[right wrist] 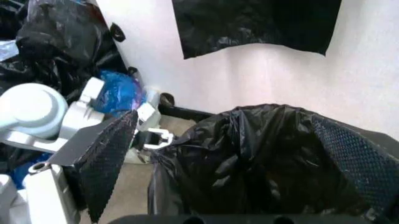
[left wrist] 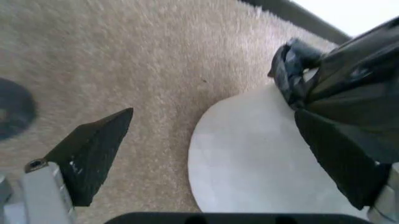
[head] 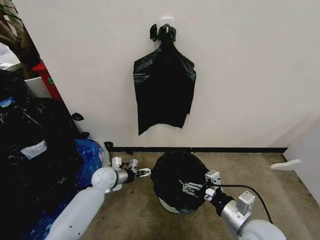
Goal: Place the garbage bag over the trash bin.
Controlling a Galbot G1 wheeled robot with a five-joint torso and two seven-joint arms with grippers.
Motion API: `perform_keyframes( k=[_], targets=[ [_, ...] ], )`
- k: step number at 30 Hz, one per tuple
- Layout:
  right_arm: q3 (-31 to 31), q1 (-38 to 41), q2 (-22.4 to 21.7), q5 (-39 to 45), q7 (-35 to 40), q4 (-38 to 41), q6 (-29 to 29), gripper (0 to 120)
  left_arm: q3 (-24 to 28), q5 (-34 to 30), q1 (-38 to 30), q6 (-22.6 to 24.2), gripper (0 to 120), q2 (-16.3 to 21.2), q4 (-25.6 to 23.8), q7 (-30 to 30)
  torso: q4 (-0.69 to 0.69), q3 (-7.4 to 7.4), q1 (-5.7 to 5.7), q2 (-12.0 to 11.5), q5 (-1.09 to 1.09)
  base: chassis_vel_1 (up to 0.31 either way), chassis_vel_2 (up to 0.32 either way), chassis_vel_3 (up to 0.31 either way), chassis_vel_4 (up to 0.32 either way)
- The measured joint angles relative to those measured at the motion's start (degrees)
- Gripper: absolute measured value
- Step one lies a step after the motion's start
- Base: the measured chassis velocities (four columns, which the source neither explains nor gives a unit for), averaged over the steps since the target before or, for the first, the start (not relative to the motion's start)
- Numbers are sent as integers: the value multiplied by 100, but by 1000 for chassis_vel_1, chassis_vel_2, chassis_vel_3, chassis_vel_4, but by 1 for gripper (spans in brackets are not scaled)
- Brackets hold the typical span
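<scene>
Beige carpet floor under white wall, flat bunch of black bags [head: 164, 92] hanging above bin. Round white plastic trash bin [head: 172, 206] standing near wall, thin glossy black garbage bag [head: 177, 175] already draping over its top — white base showing below. Left gripper [head: 144, 173] hovering just beside bin, jaws wide, gripping nothing. Right gripper [head: 189, 188] reaching over bag, jaws spread. Judgement: mostly done — hem perhaps needing tugging lower.

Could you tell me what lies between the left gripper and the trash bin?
Almost nothing: the left wrist view shows the left gripper open beside the trash bin, with the garbage bag draped over it.
</scene>
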Motion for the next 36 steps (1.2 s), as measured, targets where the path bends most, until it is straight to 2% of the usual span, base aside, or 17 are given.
perform_keyframes(
  k=[5,7,10,11,12,13,16,19,20,24,25,26,29,32,33,34,36],
  targets=[
    [67,-37,30,63,45,128,5,100,-119,-245,257,-53,100,220,-552,14,0,0,0,0,-1,0,0,0,0],
    [137,-56,52,146,124,204,32,100,-150,-207,373,-269,100,317,-849,22,0,0,0,0,0,0,0,0,0],
    [329,-157,132,310,274,311,108,100,-166,432,648,-1096,100,516,-1534,19,0,-1,0,0,-1,0,0,0,0],
    [386,-211,162,355,316,335,153,100,-172,748,739,-1542,100,578,-1736,-7,0,-1,0,0,0,0,0,0,0],
    [386,-211,162,355,316,335,153,100,-172,748,739,-1542,100,578,-1736,-7,0,-1,0,0,0,0,0,0,0],
    [434,-281,190,393,354,354,202,100,-186,1186,854,-2063,100,652,-1975,-116,-2,-1,0,0,-1,0,0,0,0],
    [505,-431,231,446,413,376,329,100,-394,2135,1185,-2917,100,827,-2474,-387,-1,-1,0,0,-1,0,0,0,0],
    [544,-510,308,434,434,386,455,100,-843,2690,1675,-3312,100,951,-3056,-555,-1,-1,0,0,0,0,0,0,0],
    [544,-510,308,434,434,386,455,100,-843,2690,1675,-3312,100,951,-3056,-555,-1,-1,0,0,0,0,0,0,0],
    [537,-603,457,299,469,394,873,100,-1511,2942,2544,-4032,100,1003,-3688,-633,2,-1,0,0,-1,0,0,0,0],
    [533,-624,472,264,473,385,964,100,-1626,2983,2682,-4158,100,1002,-3772,-633,3,-1,0,0,-1,0,0,0,0],
    [519,-697,547,133,509,351,1226,100,-1950,3103,3031,-4511,100,950,-3948,-623,-3,-1,0,0,-2,0,0,0,0],
    [510,-742,600,61,558,332,1356,100,-2132,3167,3234,-4675,100,903,-4052,-621,-2,-1,0,0,-2,0,0,0,0],
    [456,-936,993,-383,935,242,1946,100,-3006,3443,4265,-5203,100,551,-4555,-599,5,-1,-1,0,-1,0,0,0,0],
    [464,-982,1132,-544,1017,201,2112,100,-3246,3506,4546,-5305,100,393,-4679,-576,1,-1,-1,0,0,0,0,0,0],
    [464,-982,1132,-544,1017,201,2112,100,-3246,3506,4546,-5305,100,393,-4679,-576,1,-1,-1,0,0,0,0,0,0],
    [539,-1084,1472,-909,1133,90,2482,100,-3662,3621,5026,-5501,100,-4,-4939,-513,1,-1,-1,0,1,0,0,0,0]
  ],
)
